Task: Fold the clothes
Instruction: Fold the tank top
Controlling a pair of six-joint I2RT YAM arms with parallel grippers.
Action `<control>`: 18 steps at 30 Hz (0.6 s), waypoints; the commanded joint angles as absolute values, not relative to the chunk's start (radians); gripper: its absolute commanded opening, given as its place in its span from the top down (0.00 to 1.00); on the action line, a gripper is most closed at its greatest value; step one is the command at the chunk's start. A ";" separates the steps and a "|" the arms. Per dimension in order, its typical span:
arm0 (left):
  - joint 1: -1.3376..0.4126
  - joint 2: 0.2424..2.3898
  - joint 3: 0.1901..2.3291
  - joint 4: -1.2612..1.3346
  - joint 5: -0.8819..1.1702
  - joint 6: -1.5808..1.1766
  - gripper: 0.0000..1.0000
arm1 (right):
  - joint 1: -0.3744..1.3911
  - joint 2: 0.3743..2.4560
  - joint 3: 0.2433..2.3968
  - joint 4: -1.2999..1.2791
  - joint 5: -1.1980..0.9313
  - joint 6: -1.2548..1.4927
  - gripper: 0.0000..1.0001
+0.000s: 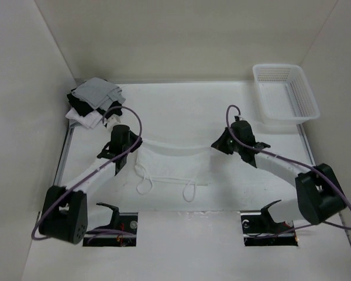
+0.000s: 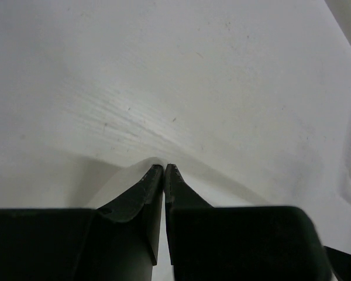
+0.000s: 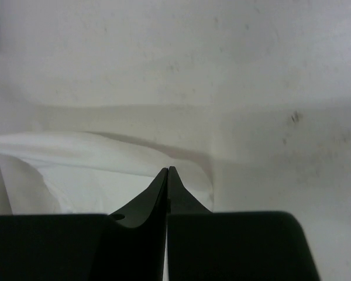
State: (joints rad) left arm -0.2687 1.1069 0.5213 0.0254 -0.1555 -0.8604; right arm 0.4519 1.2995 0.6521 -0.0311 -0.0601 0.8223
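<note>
Btwn L hand (image 2: 164,166), R hand (image 3: 168,169): garment (image 1: 169,167) pinched.

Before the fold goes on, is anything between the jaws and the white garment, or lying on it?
Nothing visible. Both sets of jaws are shut on the white garment, holding its far edge stretched between them. The garment stack and basket sit away at the far corners.

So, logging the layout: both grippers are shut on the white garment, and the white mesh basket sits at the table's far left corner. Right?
Not quite: the top view shows the basket at the far right corner, not the left. The rest holds: the left gripper and right gripper are each shut on the white garment.
</note>
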 commanded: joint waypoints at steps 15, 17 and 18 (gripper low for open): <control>-0.145 1.520 0.674 0.481 -0.069 -0.937 0.96 | 0.370 1.562 0.858 0.190 -0.134 0.755 0.98; -0.130 1.493 0.620 0.540 -0.045 -0.963 0.96 | 0.383 1.505 0.806 0.199 -0.124 0.753 0.97; -0.117 1.474 0.592 0.561 -0.032 -0.979 0.96 | 0.396 1.479 0.780 0.201 -0.118 0.753 0.97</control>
